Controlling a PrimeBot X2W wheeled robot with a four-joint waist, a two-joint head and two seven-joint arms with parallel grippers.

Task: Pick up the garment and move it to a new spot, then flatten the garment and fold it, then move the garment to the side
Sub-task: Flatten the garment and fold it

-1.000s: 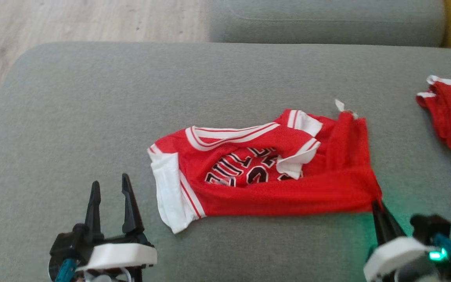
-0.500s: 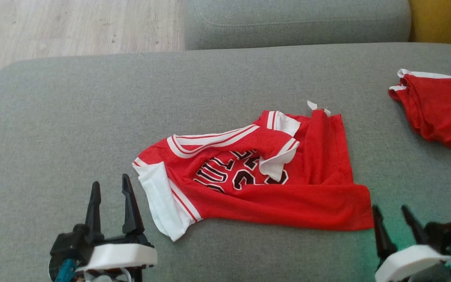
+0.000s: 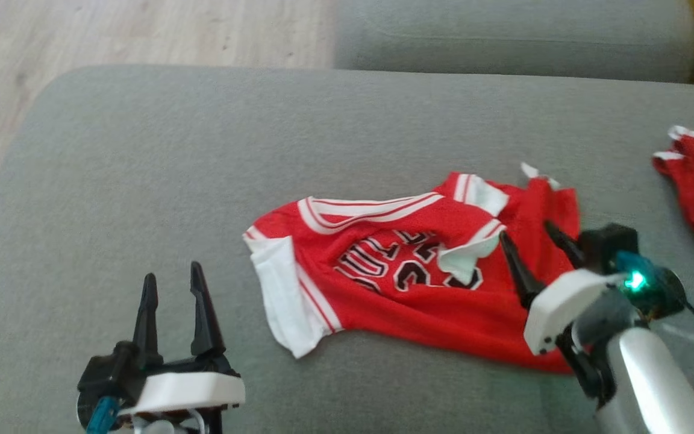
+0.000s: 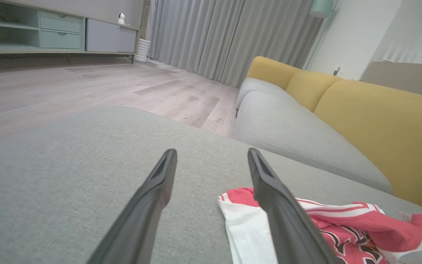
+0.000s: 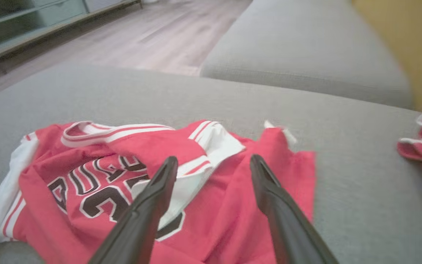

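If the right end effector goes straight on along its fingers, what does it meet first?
Most likely the red jersey: the open right end effector points at its crumpled cloth just ahead. How far off the cloth lies is unclear.

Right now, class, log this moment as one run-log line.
jersey: crumpled on sofa cushion | left end effector: open, clear of jersey | right end effector: open, over jersey

left gripper: lower left, long dark fingers point up, spread, empty | right gripper: mid-right, fingers spread, empty, angled up-left | silver forearm: rises from lower right, green wrist light lit
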